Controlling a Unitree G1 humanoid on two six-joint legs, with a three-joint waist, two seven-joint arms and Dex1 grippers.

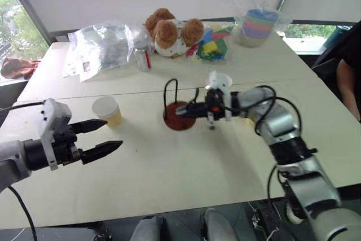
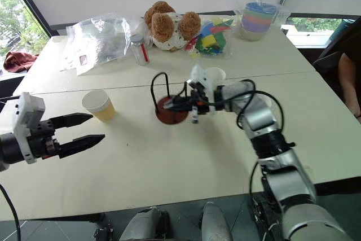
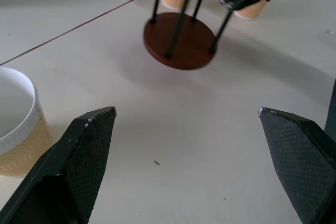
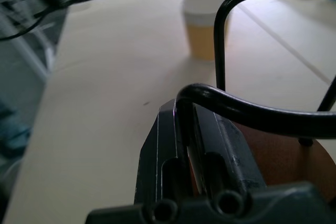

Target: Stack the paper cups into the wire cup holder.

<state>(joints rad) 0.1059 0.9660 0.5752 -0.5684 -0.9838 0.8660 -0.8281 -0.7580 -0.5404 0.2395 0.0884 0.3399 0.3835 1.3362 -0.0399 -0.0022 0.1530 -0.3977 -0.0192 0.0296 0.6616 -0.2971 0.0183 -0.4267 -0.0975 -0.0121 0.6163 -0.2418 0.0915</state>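
Paper cups: three counted. Nearest, one (image 1: 107, 110) stands upright just ahead of the left gripper (image 1: 104, 135), whose fingers are spread wide and empty. Mid-table, the wire cup holder (image 1: 178, 115) stands on its dark red base; right gripper (image 1: 189, 110) has its fingers pinched together on one black wire loop (clearest from the right wrist). Second cup (image 1: 221, 82) stands behind that wrist; third (image 3: 250, 10) is partly hidden by the arm. White table (image 1: 169, 167), seam across it. Far edge: plastic bag (image 1: 98, 46), small bottle (image 1: 142, 55), plush toy (image 1: 169, 32), coloured blocks (image 1: 211, 43), wrapped bowls (image 1: 258, 26). Windows beyond.
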